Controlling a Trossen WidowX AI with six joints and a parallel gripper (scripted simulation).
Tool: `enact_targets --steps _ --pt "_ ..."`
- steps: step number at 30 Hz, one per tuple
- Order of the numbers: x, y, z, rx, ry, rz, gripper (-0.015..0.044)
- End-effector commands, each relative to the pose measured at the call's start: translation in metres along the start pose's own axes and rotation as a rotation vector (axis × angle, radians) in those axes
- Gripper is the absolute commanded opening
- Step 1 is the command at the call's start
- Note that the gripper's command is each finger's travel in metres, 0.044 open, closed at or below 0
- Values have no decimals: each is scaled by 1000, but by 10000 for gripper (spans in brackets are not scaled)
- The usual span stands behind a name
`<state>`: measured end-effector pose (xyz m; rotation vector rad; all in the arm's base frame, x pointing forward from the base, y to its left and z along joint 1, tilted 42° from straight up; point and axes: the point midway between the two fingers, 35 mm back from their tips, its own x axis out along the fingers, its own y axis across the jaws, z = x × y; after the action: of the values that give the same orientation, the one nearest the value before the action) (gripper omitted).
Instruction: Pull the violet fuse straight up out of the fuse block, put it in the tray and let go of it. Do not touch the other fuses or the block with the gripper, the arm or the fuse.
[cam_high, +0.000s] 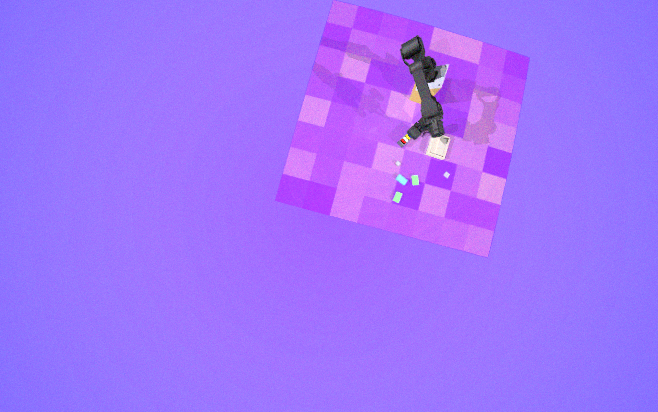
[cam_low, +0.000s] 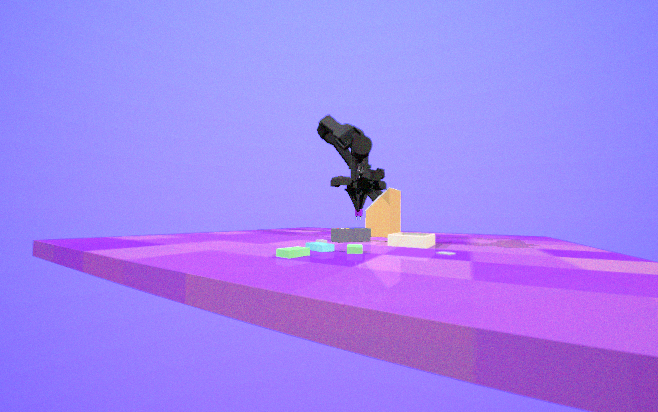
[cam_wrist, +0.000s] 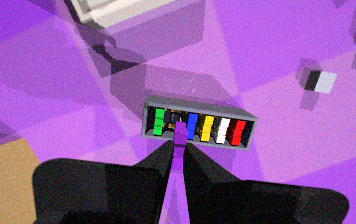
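We are gripping the violet fuse (cam_wrist: 179, 134) between our closed fingers; the gripper (cam_wrist: 178, 148) is pinching it narrowly, with the fuse standing out just past the fingertips. In the exterior view we are seeing the fuse (cam_low: 358, 214) hanging clear above the fuse block (cam_low: 350, 234), apart from it; the gripper (cam_low: 358, 210) is pointing downward there. In the wrist view the fuse block (cam_wrist: 198, 123) is lying directly ahead of and below our fingertips; the green fuse (cam_wrist: 159, 121) is sitting to the left of the held fuse, and the blue fuse (cam_wrist: 192, 126), yellow fuse (cam_wrist: 206, 128), white fuse (cam_wrist: 222, 130) and red fuse (cam_wrist: 237, 132) are sitting in a row to its right. The tray (cam_low: 411, 239) is resting on the table (cam_low: 350, 295) off to one side of the gripper, near the block; in the wrist view its corner (cam_wrist: 107, 11) is showing farther ahead and to the left. An orange upright block (cam_low: 384, 213) is standing just behind the arm (cam_low: 350, 145).
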<state>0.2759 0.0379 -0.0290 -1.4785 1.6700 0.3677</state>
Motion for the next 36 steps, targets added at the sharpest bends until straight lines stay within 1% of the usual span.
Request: enact_targets --steps 1,15,30,36 --pt "-2 3 14 1 -6 7 0" --pt "-7 23 83 0 -16 10 0" --pt "-4 65 152 3 -13 9 0" --pt "-2 70 158 3 -12 9 0"
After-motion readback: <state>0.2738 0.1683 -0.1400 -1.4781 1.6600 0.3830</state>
